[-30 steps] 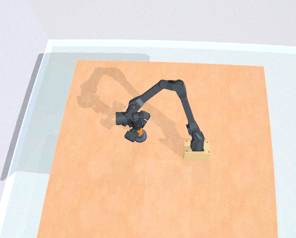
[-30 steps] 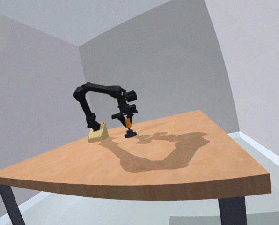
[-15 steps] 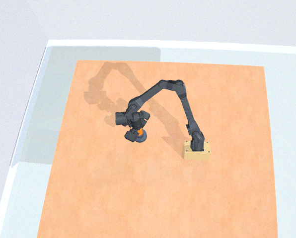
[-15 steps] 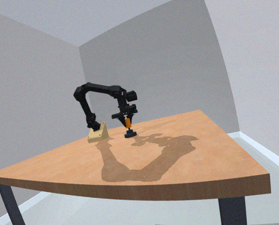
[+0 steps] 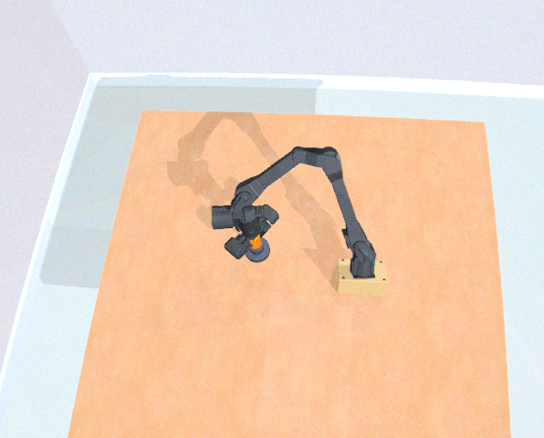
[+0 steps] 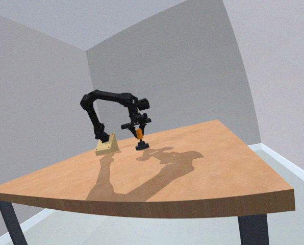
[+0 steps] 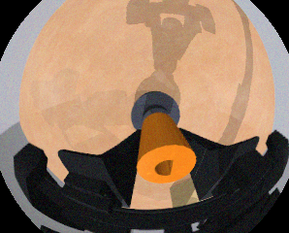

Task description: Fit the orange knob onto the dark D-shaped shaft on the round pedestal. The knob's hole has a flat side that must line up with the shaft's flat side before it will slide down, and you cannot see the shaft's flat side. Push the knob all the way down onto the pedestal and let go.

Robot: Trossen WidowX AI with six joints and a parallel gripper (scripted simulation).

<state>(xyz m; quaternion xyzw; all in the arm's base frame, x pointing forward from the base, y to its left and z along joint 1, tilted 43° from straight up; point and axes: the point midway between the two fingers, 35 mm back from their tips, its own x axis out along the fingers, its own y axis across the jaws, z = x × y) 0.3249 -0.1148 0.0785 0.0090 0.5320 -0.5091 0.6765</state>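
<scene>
The orange knob [image 5: 256,242] [image 6: 138,133] [image 7: 159,136] is between the fingers of my gripper [image 6: 139,133], which is open around it. The round dark pedestal [image 5: 258,255] [image 6: 142,146] [image 7: 141,108] stands on the table below the knob. In the exterior view, a short piece of the dark shaft [image 6: 140,140] shows between the knob's lower end and the pedestal, so the knob is above the pedestal and slightly tilted in that view. The wrist view shows the hole in the knob's top end. Whether the shaft's tip is inside the knob is hidden, as is its flat side.
The arm's yellow base block [image 5: 361,286] [image 6: 106,148] stands on the wooden table [image 5: 287,353] [image 6: 199,179] to one side of the pedestal. The arm arches over from it. Shadows of the arm fall across the table.
</scene>
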